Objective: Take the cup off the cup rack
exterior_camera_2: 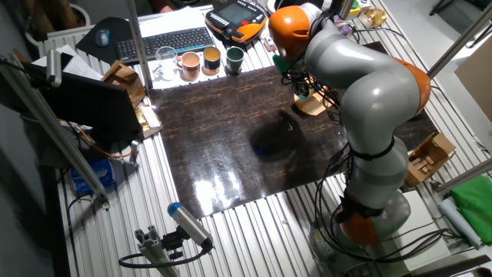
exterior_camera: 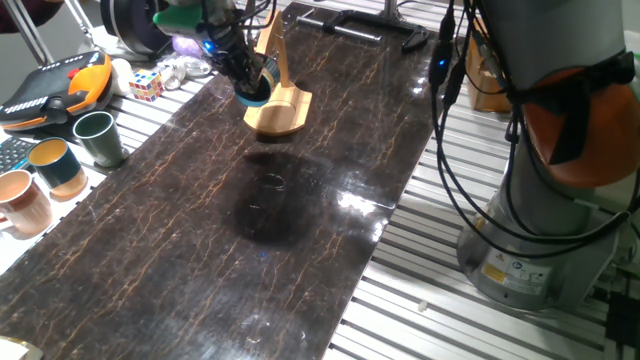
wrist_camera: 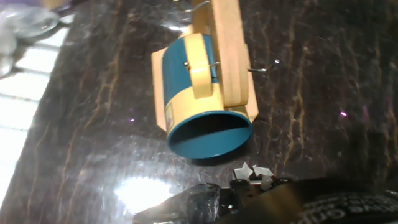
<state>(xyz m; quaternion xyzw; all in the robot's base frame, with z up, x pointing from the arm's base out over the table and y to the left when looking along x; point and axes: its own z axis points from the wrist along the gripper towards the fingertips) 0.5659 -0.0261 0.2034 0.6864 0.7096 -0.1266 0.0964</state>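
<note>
While the cup [wrist_camera: 199, 102] hung on the cup rack [wrist_camera: 227, 56], its tan handle sat hooked against the upright post, as the hand view showed. The mug lay tilted, its teal open mouth turned toward the hand camera, with a tan band round its body next to the blue. In one fixed view the cup [exterior_camera: 256, 88] was at the far left part of the dark marbled table [exterior_camera: 300, 220], just left of the rack's post and above the rack's [exterior_camera: 281, 108] flat wooden base. The gripper [exterior_camera: 240, 68] stood close against the cup on its left side; its fingers were pressed together. In the hand view only a dark part of the hand appeared along the bottom edge, just below the cup's mouth.

Well apart, off the left edge of the table, stood a dark green mug [exterior_camera: 98, 138], a teal mug with a tan inside [exterior_camera: 58, 166] and a pink-tan mug [exterior_camera: 22, 202]. A Rubik's cube [exterior_camera: 146, 85] lay farther back.
</note>
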